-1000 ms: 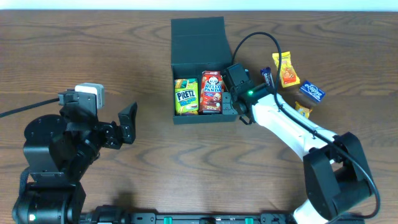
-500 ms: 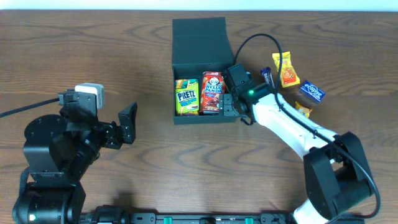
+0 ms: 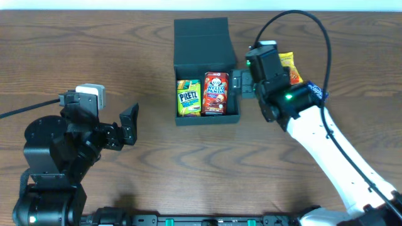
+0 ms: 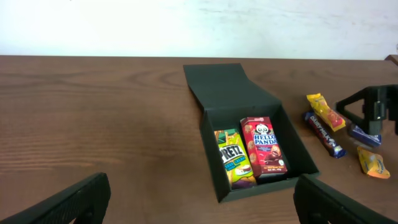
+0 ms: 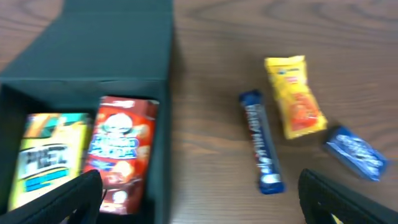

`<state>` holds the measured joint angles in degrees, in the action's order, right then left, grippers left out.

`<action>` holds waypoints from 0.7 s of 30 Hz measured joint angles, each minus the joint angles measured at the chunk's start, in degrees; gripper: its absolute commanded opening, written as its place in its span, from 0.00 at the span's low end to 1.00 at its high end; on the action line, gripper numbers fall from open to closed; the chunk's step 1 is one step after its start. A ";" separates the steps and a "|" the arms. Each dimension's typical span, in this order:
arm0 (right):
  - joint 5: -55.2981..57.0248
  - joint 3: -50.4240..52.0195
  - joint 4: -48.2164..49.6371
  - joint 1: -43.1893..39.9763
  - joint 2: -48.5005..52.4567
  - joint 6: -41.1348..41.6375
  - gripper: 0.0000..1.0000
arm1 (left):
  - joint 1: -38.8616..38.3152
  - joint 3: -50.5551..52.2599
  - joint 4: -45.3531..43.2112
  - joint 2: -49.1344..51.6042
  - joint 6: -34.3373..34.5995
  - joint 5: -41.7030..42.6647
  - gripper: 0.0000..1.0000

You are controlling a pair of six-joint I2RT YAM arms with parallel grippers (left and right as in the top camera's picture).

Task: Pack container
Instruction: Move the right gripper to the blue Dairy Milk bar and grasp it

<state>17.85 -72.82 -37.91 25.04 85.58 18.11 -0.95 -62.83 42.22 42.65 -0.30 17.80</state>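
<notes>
The container (image 3: 207,119) is a black box with its flap lid (image 3: 201,39) laid open behind it. Inside lie a green Pretz box (image 3: 187,97) and a red Hello Panda box (image 3: 215,93), side by side. My right gripper (image 3: 242,83) hovers open over the container's right wall. In the right wrist view its gap (image 5: 205,205) spans that wall, with the Hello Panda box (image 5: 118,149) on the left and a blue bar (image 5: 261,142) on the right. My left gripper (image 3: 129,124) is open and holds nothing, well left of the container (image 4: 267,186).
Loose snacks lie on the wooden table right of the container: a yellow packet (image 5: 297,96), a blue packet (image 5: 356,152) and a small orange packet (image 4: 373,163). The right arm's cable (image 3: 295,16) arcs above them.
My right gripper has opened and risen from the container's front right corner, moving back beside its right wall. The Hello Panda box stays inside. The left arm is still.
</notes>
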 measured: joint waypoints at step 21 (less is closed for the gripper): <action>-6.47 0.20 -1.03 -14.49 12.35 -13.42 0.89 | 0.00 0.00 0.00 0.00 0.00 0.00 0.95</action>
<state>11.38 -72.62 -38.94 10.55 97.93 4.69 -0.95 -62.83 42.22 42.65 -0.30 17.80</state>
